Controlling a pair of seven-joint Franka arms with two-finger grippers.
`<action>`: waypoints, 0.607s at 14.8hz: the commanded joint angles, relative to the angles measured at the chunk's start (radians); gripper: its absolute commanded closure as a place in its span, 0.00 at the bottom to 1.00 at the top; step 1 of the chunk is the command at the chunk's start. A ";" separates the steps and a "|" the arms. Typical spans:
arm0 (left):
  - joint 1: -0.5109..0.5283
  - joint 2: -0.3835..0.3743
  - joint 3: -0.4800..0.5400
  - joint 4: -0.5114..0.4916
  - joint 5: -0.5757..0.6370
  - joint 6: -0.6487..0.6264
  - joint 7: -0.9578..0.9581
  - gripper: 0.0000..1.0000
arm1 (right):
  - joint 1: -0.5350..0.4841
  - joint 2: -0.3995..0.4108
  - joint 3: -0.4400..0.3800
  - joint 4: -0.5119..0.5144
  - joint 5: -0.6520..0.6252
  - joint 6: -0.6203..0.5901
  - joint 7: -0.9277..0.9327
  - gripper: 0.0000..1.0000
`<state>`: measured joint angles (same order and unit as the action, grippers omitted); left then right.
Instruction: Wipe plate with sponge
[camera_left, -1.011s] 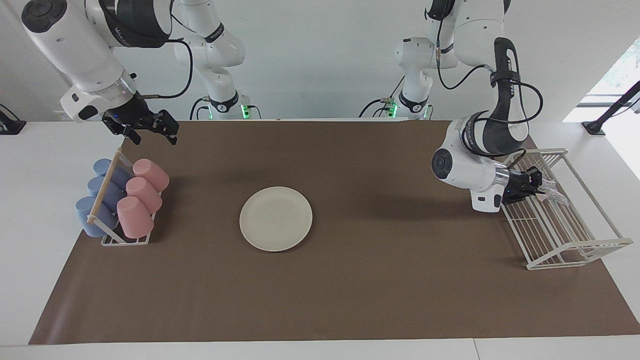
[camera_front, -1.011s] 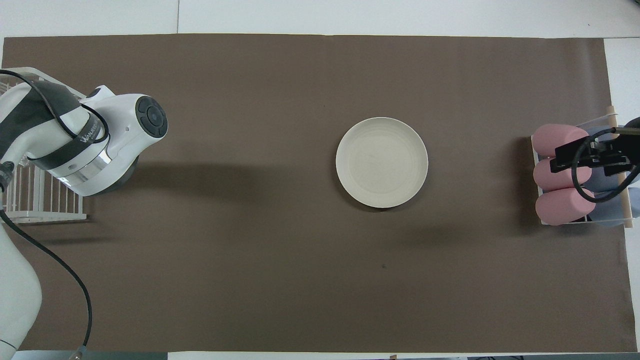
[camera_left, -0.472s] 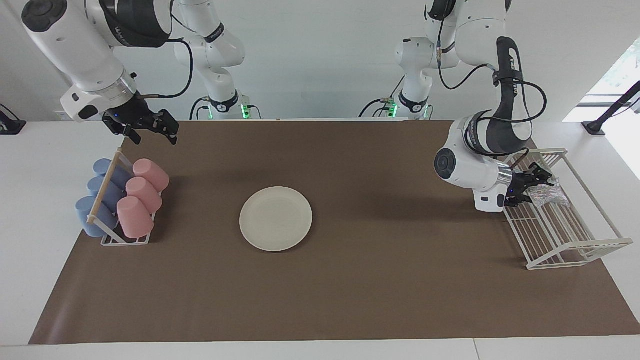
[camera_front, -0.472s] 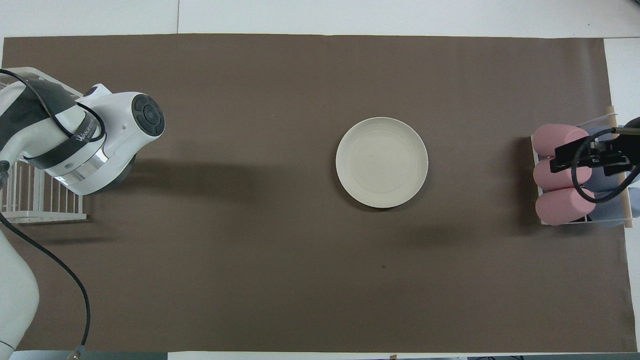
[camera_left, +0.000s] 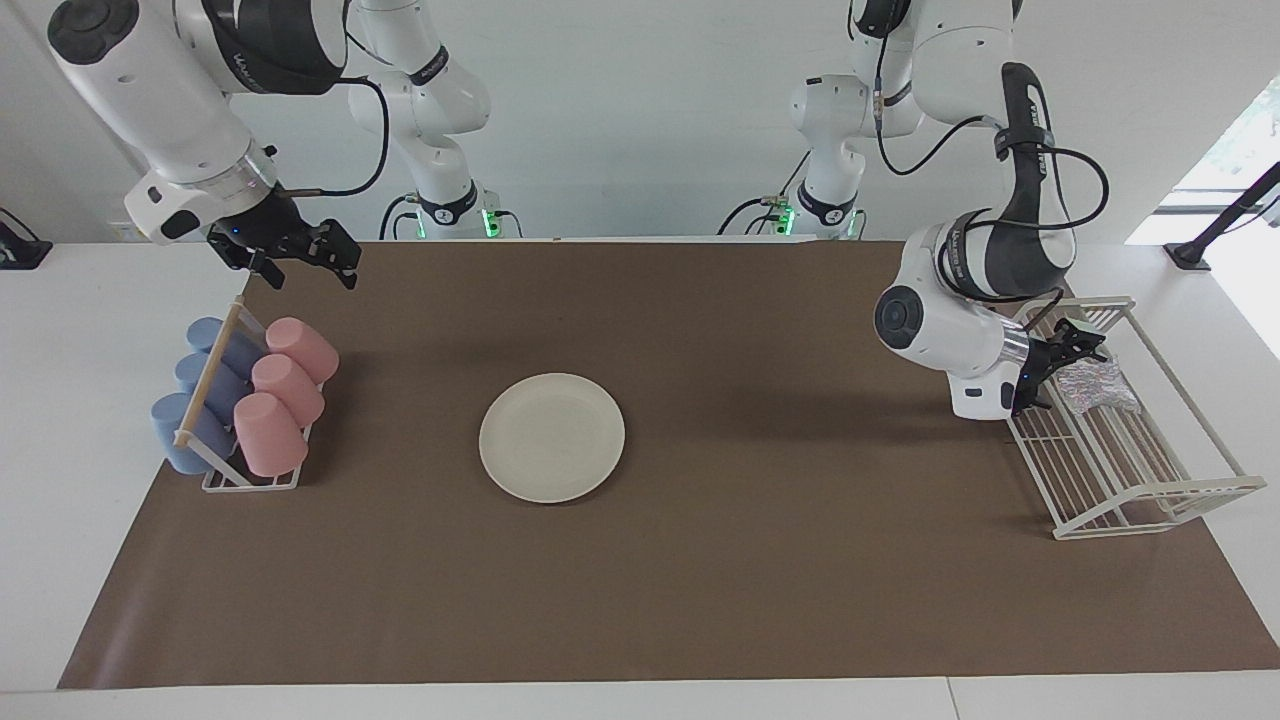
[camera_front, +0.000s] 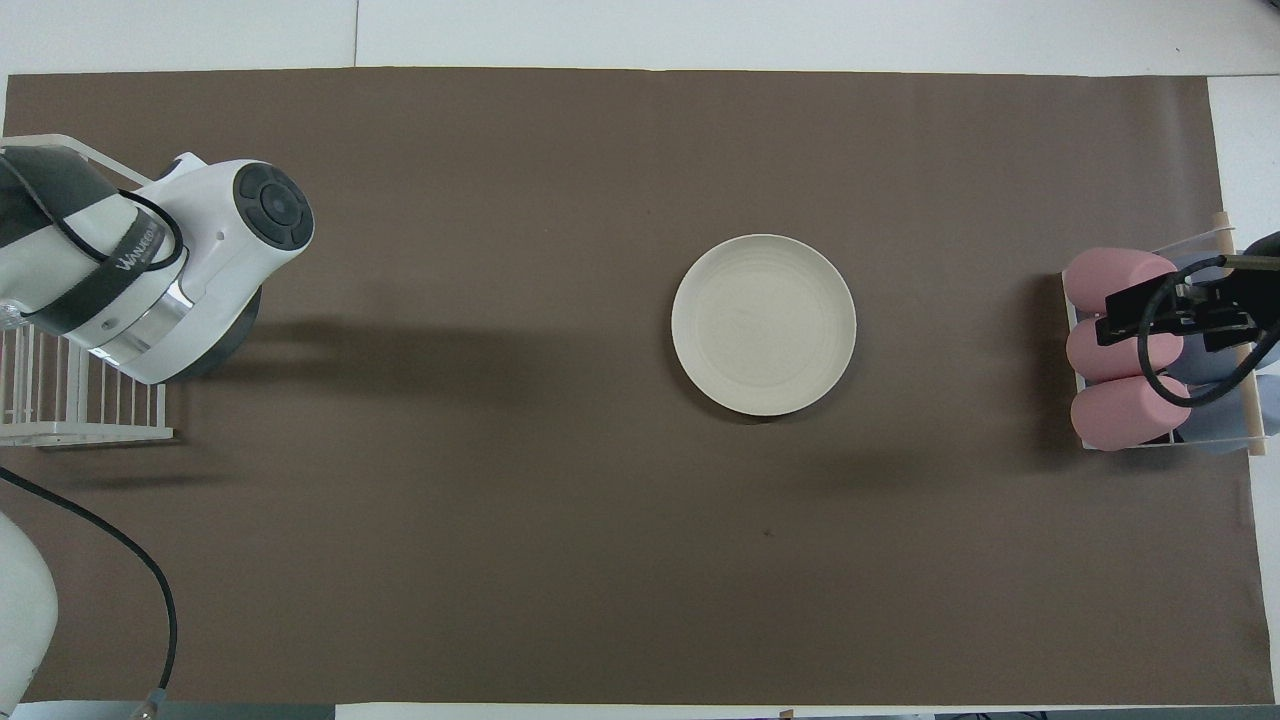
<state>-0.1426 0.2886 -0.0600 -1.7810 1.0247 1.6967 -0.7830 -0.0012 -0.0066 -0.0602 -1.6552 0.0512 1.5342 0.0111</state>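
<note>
The cream-white plate lies flat in the middle of the brown mat, with nothing on it. The silvery crinkled sponge rests in the white wire rack at the left arm's end of the table, in the part nearer to the robots. My left gripper is open just beside the sponge, over the rack's rim, and holds nothing. In the overhead view the left arm's wrist hides both the sponge and that gripper. My right gripper hangs open and empty over the cup rack.
A small rack at the right arm's end holds pink cups and blue cups lying on their sides. The brown mat covers most of the white table. The wire rack also shows in the overhead view.
My left gripper has opened and let go of the sponge, which now lies in the wire rack, and the wrist has lifted slightly. The right arm has hardly moved.
</note>
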 joint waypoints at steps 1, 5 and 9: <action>0.009 -0.042 0.003 0.081 -0.185 0.009 0.126 0.00 | -0.002 -0.013 0.000 -0.003 -0.011 -0.014 0.015 0.00; 0.015 -0.080 0.009 0.141 -0.447 -0.009 0.203 0.00 | 0.000 -0.013 0.000 -0.003 -0.011 -0.014 0.015 0.00; 0.069 -0.169 0.009 0.135 -0.713 -0.011 0.315 0.00 | -0.002 -0.013 0.000 -0.003 -0.011 -0.014 0.015 0.00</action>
<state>-0.1185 0.1764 -0.0465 -1.6400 0.4194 1.6944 -0.5609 -0.0020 -0.0069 -0.0613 -1.6552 0.0512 1.5342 0.0112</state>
